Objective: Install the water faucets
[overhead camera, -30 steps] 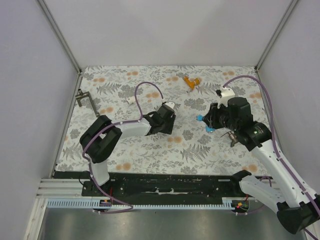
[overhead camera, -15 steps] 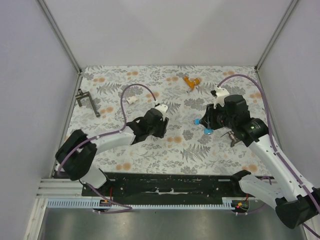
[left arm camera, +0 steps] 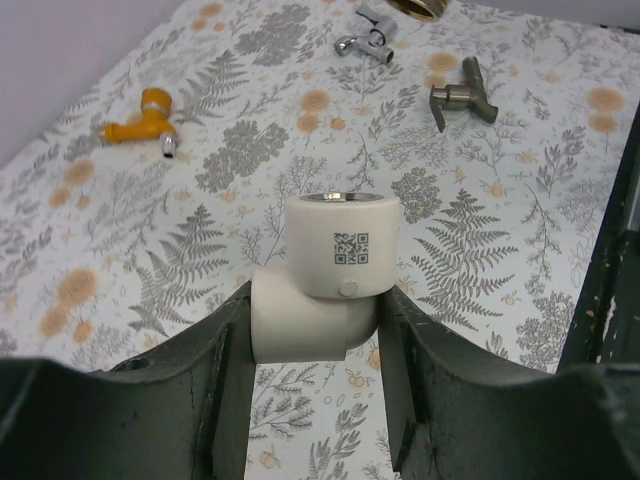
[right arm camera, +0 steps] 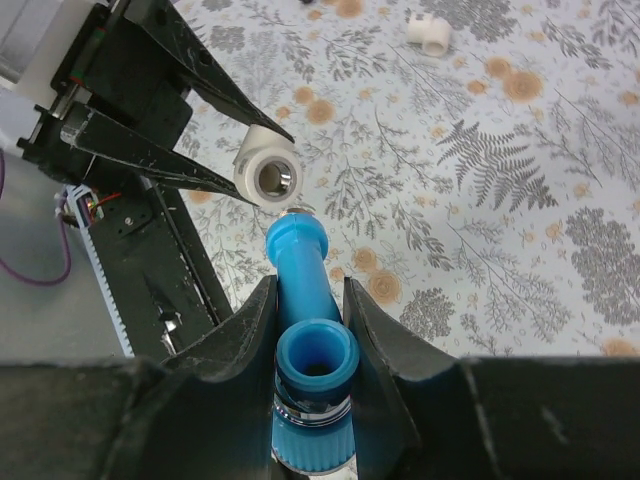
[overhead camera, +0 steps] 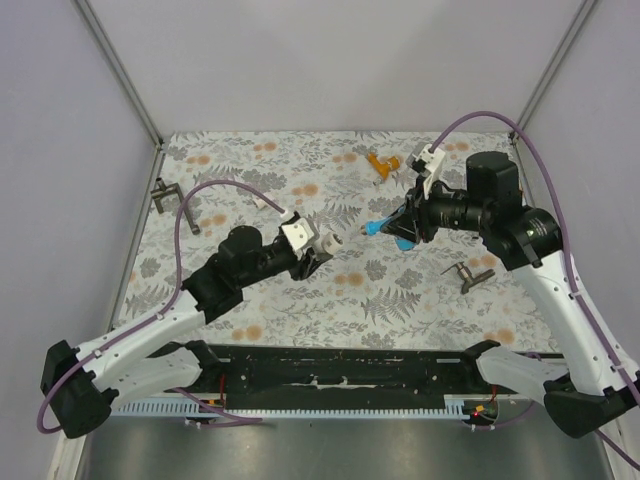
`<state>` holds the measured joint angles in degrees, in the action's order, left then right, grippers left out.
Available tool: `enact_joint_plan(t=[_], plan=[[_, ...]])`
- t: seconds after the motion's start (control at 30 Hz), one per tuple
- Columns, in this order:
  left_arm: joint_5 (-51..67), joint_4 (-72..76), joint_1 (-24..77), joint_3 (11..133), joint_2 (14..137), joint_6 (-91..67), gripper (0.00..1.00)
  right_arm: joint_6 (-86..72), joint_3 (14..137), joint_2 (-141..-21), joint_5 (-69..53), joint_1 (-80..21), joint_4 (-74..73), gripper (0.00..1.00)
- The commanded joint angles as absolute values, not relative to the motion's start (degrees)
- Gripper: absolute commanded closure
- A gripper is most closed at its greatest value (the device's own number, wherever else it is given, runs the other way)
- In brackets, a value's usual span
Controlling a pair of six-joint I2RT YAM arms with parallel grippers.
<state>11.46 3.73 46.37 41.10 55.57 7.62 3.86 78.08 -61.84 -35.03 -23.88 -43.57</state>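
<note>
Now: left hand [left arm camera: 315, 335] clamps the white elbow fitting [left arm camera: 335, 255]; right hand [right arm camera: 308, 295] clamps the blue faucet [right arm camera: 300, 262]. Align its tip squarely with the socket [right arm camera: 272, 178] before threading.

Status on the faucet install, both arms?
Left gripper shut on white elbow fitting. Right gripper shut on blue faucet, tip aimed at fitting's mouth, not in. Orange faucet lying loose. Nothing between tip and fitting.
</note>
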Motion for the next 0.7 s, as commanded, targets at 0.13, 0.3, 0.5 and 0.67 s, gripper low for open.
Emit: enact_joint_plan(t=[0.13,0.3,0.5,0.67], plan=[[23.5,7.7,46.6,41.8,52.4,21.6,0.98,17.7,86.2,-63.9,-48.6,-24.6,-50.4,1.00],[27.9,13.3,46.6,41.4,52.4,18.3,0.98,20.7,86.6,-64.3,-47.9,-27.7,-49.6,1.00],[31.3,15.6,46.6,41.7,52.7,15.9,0.98,24.0,87.4,-65.8,-45.5,-30.5,-50.4,1.00],[31.6,16.6,46.6,41.7,52.3,15.6,0.98,26.6,89.2,-67.7,-44.6,-31.9,-53.0,1.00]])
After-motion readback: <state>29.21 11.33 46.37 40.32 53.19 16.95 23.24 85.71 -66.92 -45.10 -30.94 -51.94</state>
